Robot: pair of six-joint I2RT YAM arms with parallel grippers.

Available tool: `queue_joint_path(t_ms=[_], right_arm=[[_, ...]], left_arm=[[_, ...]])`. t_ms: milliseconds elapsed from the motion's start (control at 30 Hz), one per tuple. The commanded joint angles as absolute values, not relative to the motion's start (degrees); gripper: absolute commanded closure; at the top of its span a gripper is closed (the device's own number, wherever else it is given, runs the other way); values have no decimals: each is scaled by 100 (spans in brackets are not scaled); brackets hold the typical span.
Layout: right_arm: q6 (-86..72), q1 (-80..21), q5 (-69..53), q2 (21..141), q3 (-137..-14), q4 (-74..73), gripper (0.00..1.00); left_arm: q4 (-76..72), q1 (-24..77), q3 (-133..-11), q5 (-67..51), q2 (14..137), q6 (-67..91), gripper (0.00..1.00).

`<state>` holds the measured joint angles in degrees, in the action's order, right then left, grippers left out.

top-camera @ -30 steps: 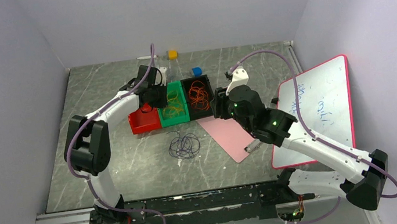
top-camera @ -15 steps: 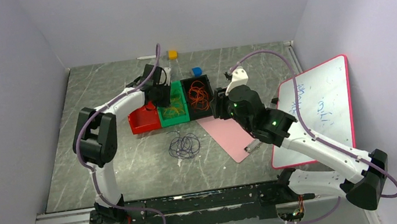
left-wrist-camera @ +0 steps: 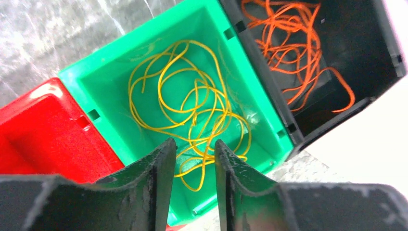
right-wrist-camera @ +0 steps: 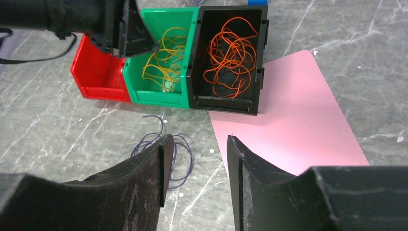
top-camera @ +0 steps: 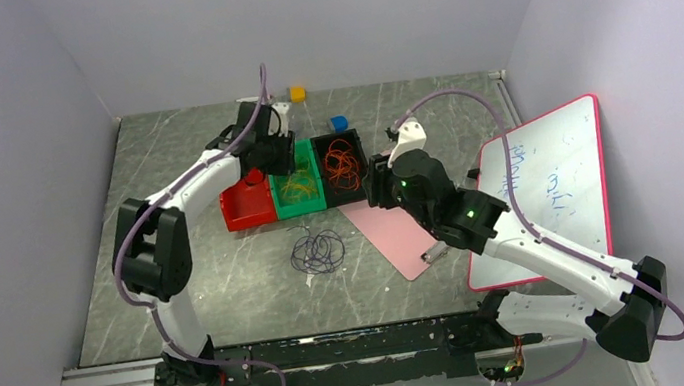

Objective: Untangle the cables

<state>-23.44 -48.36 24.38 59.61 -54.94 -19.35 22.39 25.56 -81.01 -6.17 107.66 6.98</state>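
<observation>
The cables lie sorted by colour. Yellow cables [left-wrist-camera: 192, 108] lie in the green bin [left-wrist-camera: 103, 72]. Orange cables [left-wrist-camera: 288, 45] lie in the black bin [left-wrist-camera: 375, 38]. Dark purple cables [top-camera: 316, 252] lie loose on the table in front of the bins, and show in the right wrist view [right-wrist-camera: 146, 141] partly behind a finger. My left gripper [left-wrist-camera: 195, 144] hovers open and empty over the green bin's near part [top-camera: 279, 159]. My right gripper [right-wrist-camera: 198, 140] is open and empty above the table, between the purple cables and the pink sheet [right-wrist-camera: 293, 110], right of the bins in the top view [top-camera: 373, 186].
A red bin [top-camera: 245, 209] stands left of the green one and shows nothing inside. A red-framed whiteboard [top-camera: 544, 185] lies at the right. A yellow cube [top-camera: 298, 93] and a blue cube [top-camera: 339, 123] sit behind the bins. Walls close in the table.
The left arm swung its elbow right and back again; its gripper stayed over the green bin. The right arm barely moved.
</observation>
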Motion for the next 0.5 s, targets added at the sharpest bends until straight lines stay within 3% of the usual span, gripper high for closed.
queue_joint_path(t_ms=[0, 267, 467], right_arm=[[-2435, -4858, 2420, 5984, -5390, -1743, 51], [-2410, -4862, 2468, 5981, -5322, -1749, 51], [-2518, -4860, 2312, 6097, -5144, -1662, 51]], left_arm=[[2399, 2575, -8392, -500, 10270, 568, 57], [2480, 2655, -7928, -610, 9439, 788, 55], [2434, 3298, -7052, -450, 8698, 1212, 55]])
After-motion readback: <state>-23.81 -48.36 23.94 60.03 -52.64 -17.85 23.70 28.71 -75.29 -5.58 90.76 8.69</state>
